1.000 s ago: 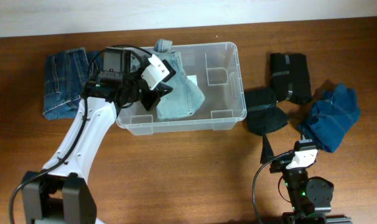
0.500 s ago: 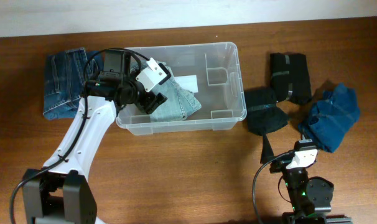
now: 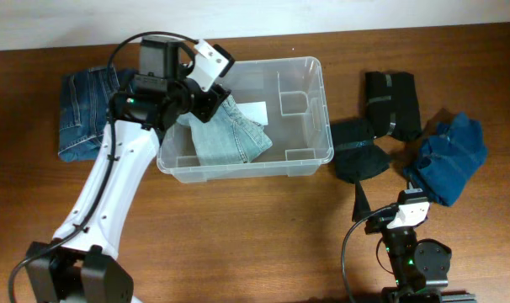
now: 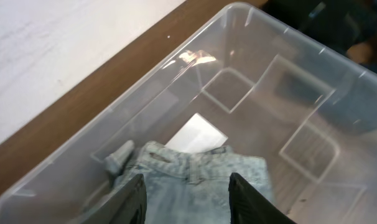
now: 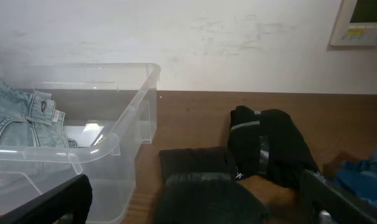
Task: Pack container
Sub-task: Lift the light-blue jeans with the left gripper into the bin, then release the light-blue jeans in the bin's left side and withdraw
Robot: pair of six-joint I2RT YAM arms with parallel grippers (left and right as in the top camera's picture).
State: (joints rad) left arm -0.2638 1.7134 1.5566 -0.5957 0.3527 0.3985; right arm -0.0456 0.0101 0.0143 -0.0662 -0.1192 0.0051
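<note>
Seen from the left wrist, cut off at 6 o'clock: the fingers of the left pincer (image 4: pixel 187 186) and the pale jeans (image 4: pixel 204 171). From overhead, half buried under those jeans: white label (image 3: pixel 253 110). From the right wrist, clipped at 9 o'clock the container (image 5: pixel 123 134), at 3 o'clock a blue cloth (image 5: pixel 363 177), at 1 o'clock a wall panel (image 5: pixel 361 22).

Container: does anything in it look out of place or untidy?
Only slightly. The light denim piece lies rumpled at one end of the container, partly covering its white label. Nothing is spilled or damaged.
</note>
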